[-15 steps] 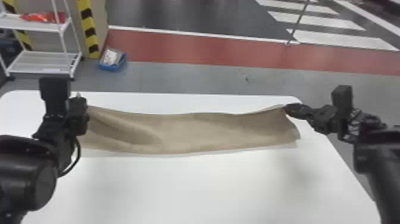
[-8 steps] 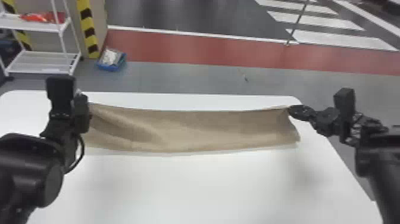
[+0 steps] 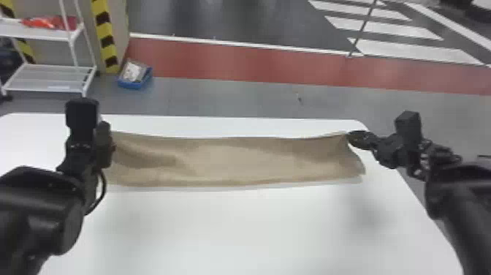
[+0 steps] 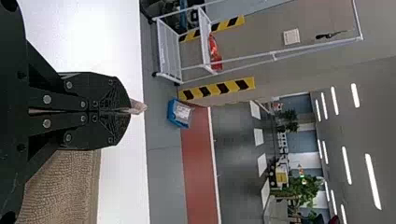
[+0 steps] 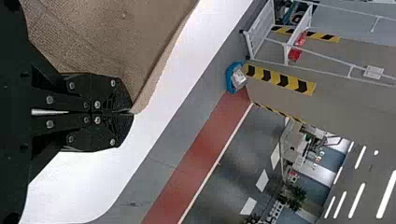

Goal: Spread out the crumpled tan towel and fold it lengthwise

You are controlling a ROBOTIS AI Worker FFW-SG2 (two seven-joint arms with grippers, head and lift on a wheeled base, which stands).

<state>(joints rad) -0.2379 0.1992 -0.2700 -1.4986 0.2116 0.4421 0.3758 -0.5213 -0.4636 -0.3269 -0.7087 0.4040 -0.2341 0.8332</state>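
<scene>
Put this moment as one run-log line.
left tool: shut on towel; right tool: shut on towel corner; towel: long strip between both, rippled toward left

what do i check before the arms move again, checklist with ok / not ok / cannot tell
1. Left end effector gripping: ok, shut, with cloth poking past its fingertips.
2. Right end effector gripping: ok, shut on the towel at its far right corner.
3. Towel stretched out between both: ok, a long strip across the table.
4. Towel smooth: not ok, a broad ripple runs in from its left end.
5. Layers lined up under the top surface: cannot tell.
</scene>
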